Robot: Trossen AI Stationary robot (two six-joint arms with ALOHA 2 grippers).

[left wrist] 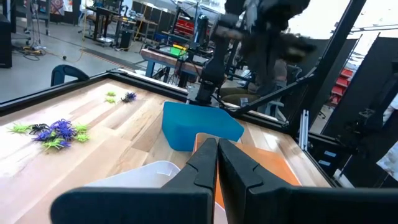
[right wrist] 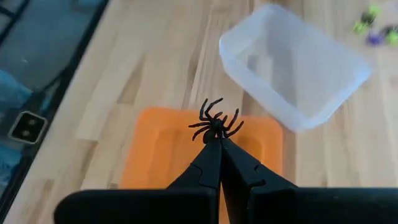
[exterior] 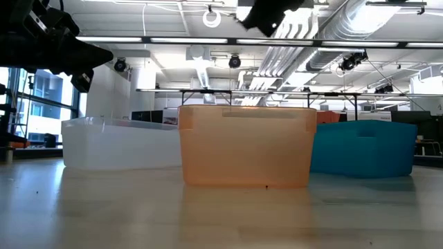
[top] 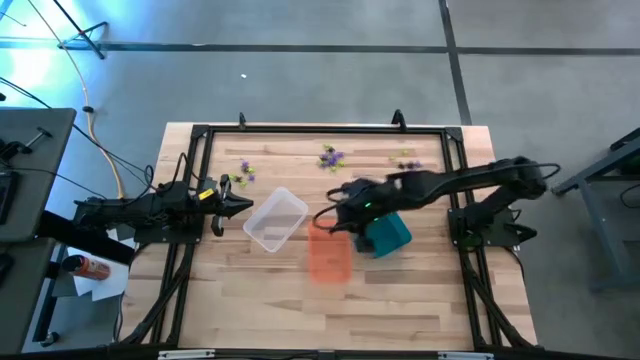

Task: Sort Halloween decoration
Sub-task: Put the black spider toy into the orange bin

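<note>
My right gripper [right wrist: 219, 143] is shut on a small black spider decoration [right wrist: 214, 122] and hangs above the orange bin [right wrist: 161, 149]; from above it shows at mid-table [top: 337, 213]. More decorations in purple, green and black lie in loose clusters along the far side of the table [top: 331, 157] [top: 245, 172] [top: 405, 160], resting on the wood. My left gripper [top: 238, 205] waits shut at the table's left side, level, beside the clear bin [top: 275, 220]. My right gripper pinches the black spider by its body [right wrist: 217, 133] between its two fingertips. The legs spread out beyond the tips. The fingers slant down from the table's right side. The spider is lifted clear, over the orange bin.
Three bins stand together mid-table: clear [exterior: 118, 142], orange [exterior: 246, 145] and teal [exterior: 363, 145]. A black frame [top: 200, 135] rims the table. Bare wood lies along the near side [top: 330, 315].
</note>
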